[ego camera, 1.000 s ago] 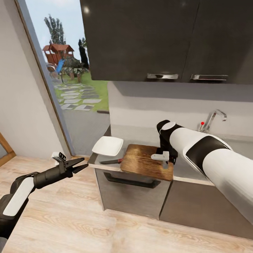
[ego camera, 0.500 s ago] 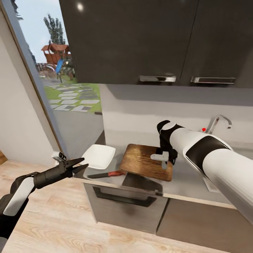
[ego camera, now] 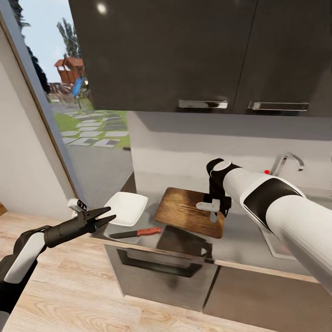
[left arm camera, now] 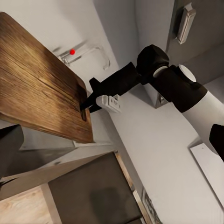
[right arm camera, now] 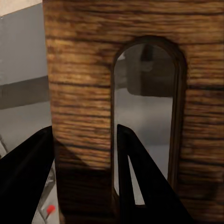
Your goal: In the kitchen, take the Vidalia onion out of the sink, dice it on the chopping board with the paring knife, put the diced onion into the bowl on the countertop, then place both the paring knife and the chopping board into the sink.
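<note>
Soft, even daylight enters through the tall glass opening (ego camera: 69,115) at the head view's left. 1 small white highlight glints on the dark glossy wall cabinets (ego camera: 193,50). The brown rectangular wooden chopping board (ego camera: 189,211) casts a dark shadow on the grey brushed-metal tabletop (ego camera: 240,251). Renders look slightly soft; straight lines lean near the edges.

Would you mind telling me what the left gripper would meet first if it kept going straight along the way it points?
Probably the bowl: the left gripper points toward its near edge on the countertop, though depth is unclear and it might pass just above.
</note>
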Available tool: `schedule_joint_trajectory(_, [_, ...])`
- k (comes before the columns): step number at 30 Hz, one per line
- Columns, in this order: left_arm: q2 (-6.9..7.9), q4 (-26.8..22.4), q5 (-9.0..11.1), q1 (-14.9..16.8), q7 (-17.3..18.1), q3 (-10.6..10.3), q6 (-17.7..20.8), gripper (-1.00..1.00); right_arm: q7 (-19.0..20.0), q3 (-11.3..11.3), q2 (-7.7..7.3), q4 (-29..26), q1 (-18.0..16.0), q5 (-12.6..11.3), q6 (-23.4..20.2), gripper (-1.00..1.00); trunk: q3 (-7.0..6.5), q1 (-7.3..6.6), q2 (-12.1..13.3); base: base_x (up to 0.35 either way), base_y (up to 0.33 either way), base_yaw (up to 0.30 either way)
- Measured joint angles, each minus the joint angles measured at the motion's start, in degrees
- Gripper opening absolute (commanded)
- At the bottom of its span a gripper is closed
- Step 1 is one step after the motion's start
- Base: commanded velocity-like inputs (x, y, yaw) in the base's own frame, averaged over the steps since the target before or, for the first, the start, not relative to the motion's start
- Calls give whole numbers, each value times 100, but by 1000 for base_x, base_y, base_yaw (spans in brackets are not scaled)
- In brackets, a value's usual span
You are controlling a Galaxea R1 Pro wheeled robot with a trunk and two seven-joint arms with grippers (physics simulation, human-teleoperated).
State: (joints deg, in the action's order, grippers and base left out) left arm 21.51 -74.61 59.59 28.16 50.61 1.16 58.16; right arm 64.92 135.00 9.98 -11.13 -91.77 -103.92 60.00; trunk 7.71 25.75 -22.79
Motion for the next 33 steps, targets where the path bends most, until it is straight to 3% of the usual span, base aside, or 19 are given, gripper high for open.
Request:
schedule_joint_trajectory(11, [-6, -1, 0, 0, -2, 0, -2, 100, -123, 0, -1, -7, 2, -6, 0, -100, -9, 0, 0, 0, -113, 0])
schedule_joint_trajectory(33, [-5, -1, 0, 0, -1, -3, 0, 100, -339, 0, -1, -8, 51, 1, 0, -100, -208, -1, 0, 0, 0, 0])
